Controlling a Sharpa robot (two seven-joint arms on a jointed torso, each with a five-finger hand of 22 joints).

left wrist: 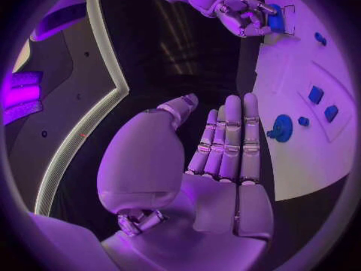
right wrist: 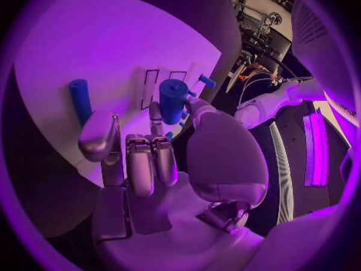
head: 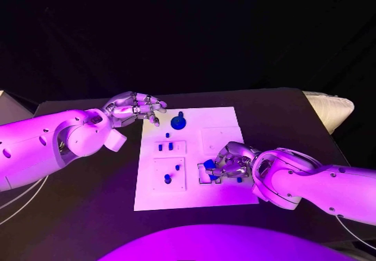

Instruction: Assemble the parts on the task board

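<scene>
The white task board [head: 227, 120] lies in the middle of the black table. My left hand [head: 136, 106] hovers over the board's far left corner, holding nothing; its fingers [left wrist: 229, 138] are stretched out side by side and the thumb stands apart. Close by it a blue gear [head: 179, 122] sits on the board [left wrist: 301, 156]. My right hand [head: 232, 163] is low over the board's near right part and pinches a blue cylinder [right wrist: 173, 99] between thumb and fingers. Another blue peg [right wrist: 79, 99] stands on the board beside it. Small blue pieces [head: 165, 147] sit in the left recesses.
A white padded object [head: 333, 109] lies at the table's far right edge. A pale block [head: 10, 106] stands beyond the table's left edge. Bare black table surrounds the board on all sides.
</scene>
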